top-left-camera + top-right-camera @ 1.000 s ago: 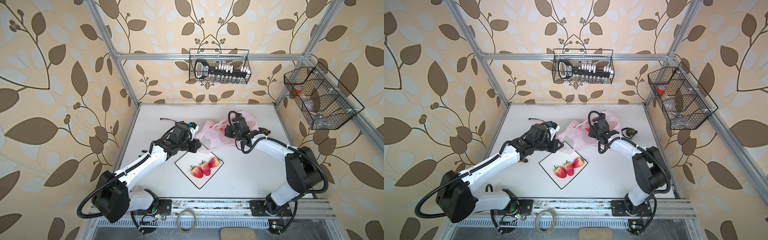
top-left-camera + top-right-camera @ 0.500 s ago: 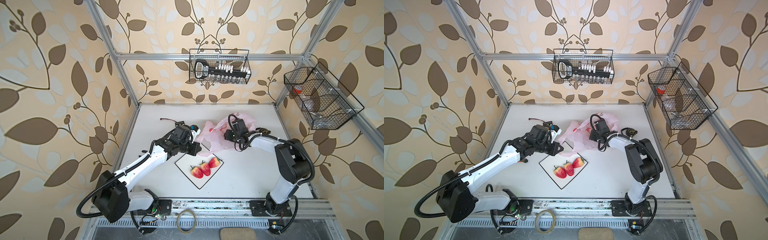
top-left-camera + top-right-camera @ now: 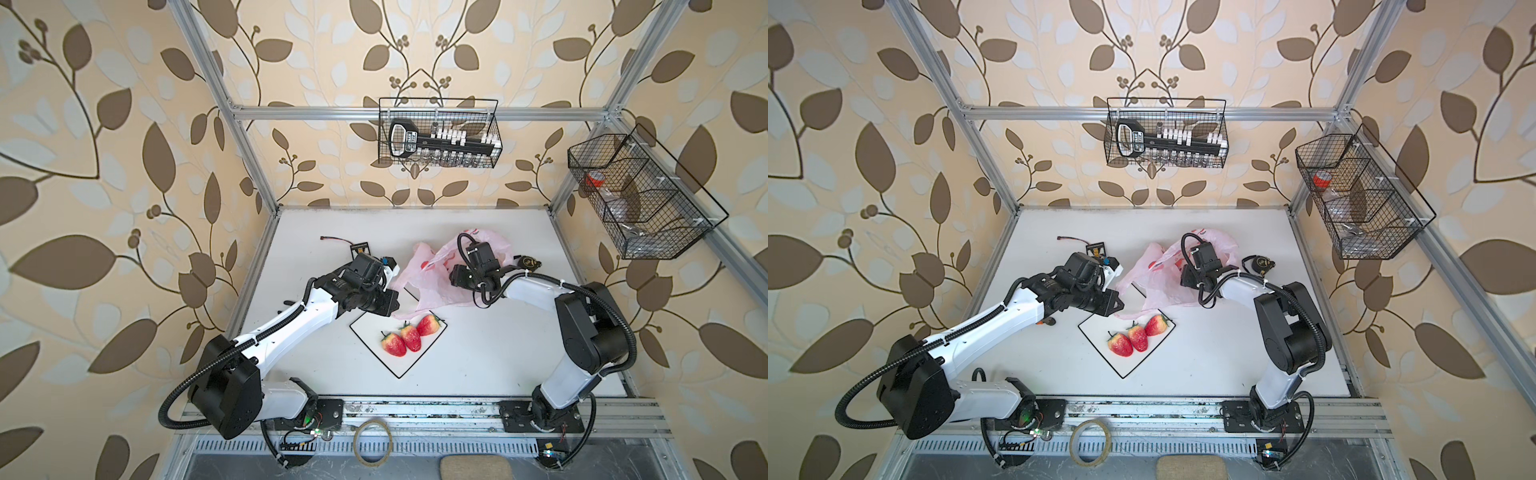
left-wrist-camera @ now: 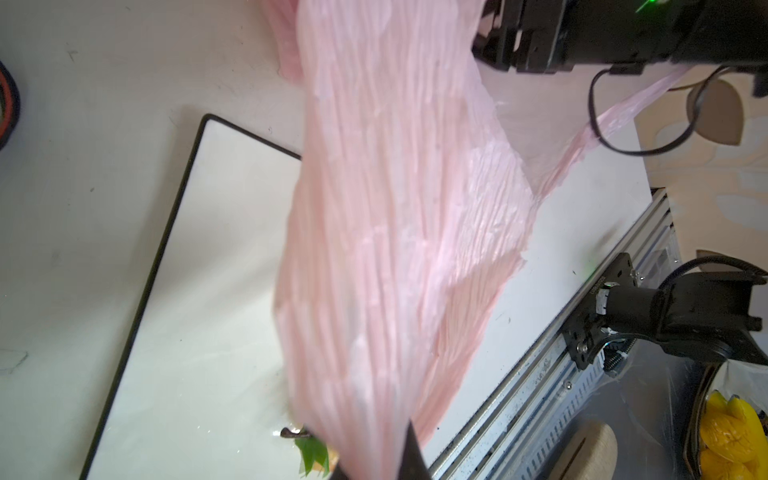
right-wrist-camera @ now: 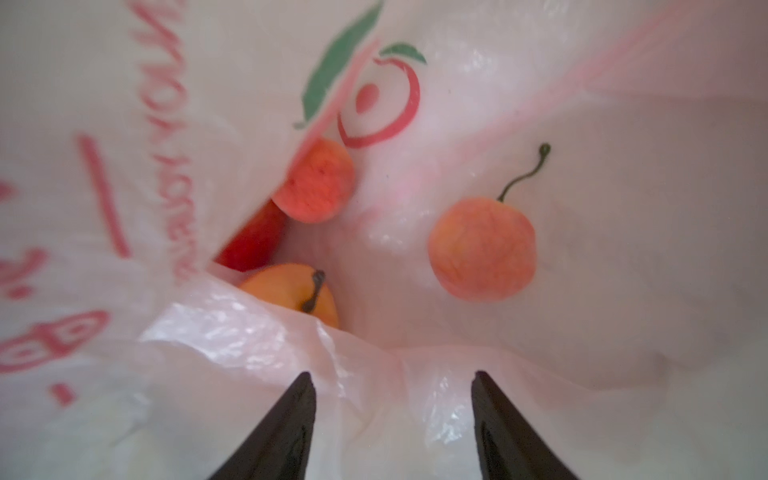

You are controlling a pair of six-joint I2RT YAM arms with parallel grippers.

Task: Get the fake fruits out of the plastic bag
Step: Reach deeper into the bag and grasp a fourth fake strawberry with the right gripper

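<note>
The pink plastic bag (image 3: 432, 286) (image 3: 1158, 286) lies at mid-table, its lower edge over the white plate (image 3: 399, 361) (image 3: 1121, 363). My left gripper (image 3: 395, 297) (image 4: 374, 469) is shut on a gathered fold of the plastic bag (image 4: 386, 232). My right gripper (image 3: 453, 276) (image 5: 390, 382) is open inside the bag's mouth, with only bag film between its fingers. Ahead of it lie fake fruits: a pinkish-orange ball with a stem (image 5: 482, 249), a second ball (image 5: 316, 183), a yellow-orange one (image 5: 291, 291) and a red piece (image 5: 253, 241). Three strawberry-like fruits (image 3: 409, 334) (image 3: 1138, 336) sit on the plate.
A black tape measure (image 3: 527, 262) lies right of the bag. A small board with a red wire (image 3: 360, 248) lies behind my left gripper. Wire baskets (image 3: 438, 133) (image 3: 640, 195) hang on the back and right walls. A tape roll (image 3: 372, 440) rests by the front rail.
The right arm has folded its elbow and its gripper has shifted slightly forward into the bag. The left gripper has stayed shut on the bag, almost still.
</note>
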